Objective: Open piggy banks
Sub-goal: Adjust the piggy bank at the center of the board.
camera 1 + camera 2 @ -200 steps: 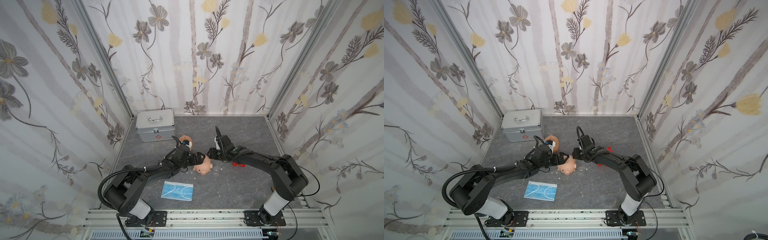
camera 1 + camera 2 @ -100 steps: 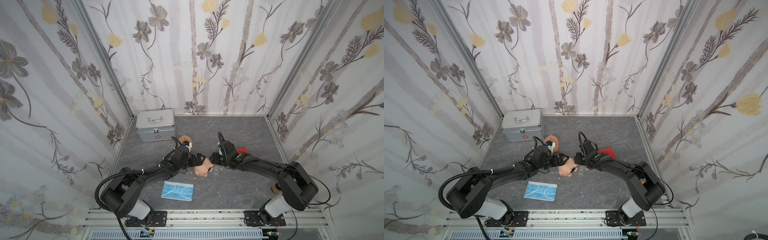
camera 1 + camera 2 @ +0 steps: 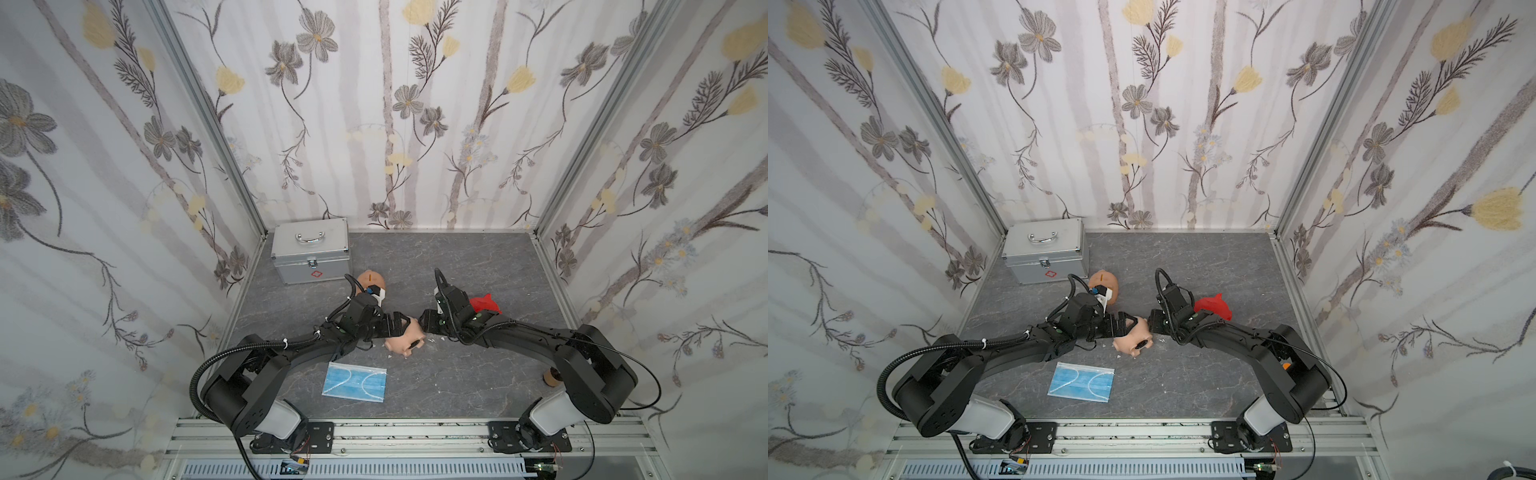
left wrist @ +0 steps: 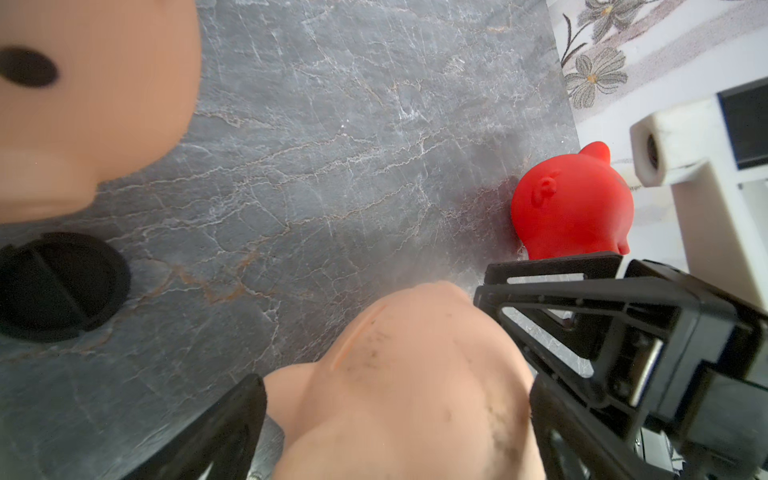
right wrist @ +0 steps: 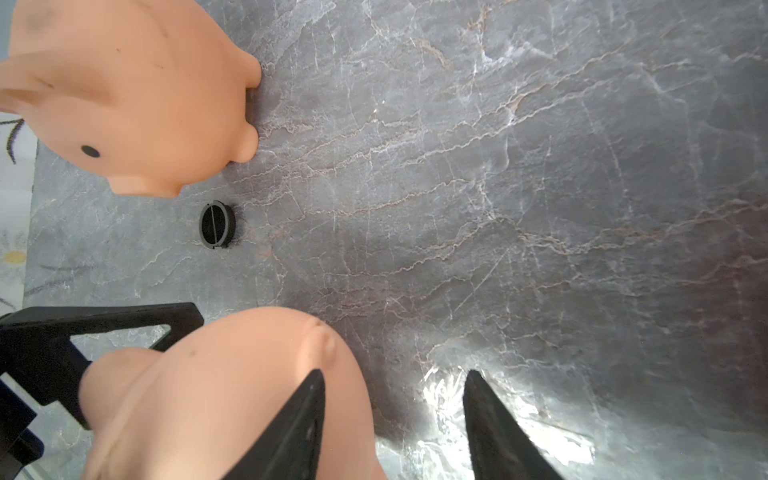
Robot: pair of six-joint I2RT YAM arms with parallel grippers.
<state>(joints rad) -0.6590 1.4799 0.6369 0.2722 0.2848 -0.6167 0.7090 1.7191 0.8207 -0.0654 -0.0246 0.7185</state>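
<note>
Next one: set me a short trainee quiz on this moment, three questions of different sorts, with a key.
1. Which thing lies loose on the table beside the far peach pig? A) a coin B) a black plug C) a key
2. True or false: the left gripper straddles the near peach pig.
3. How many pigs are in view in all, counting the red pig?
Key: 1 B. 2 True. 3 Three.
</note>
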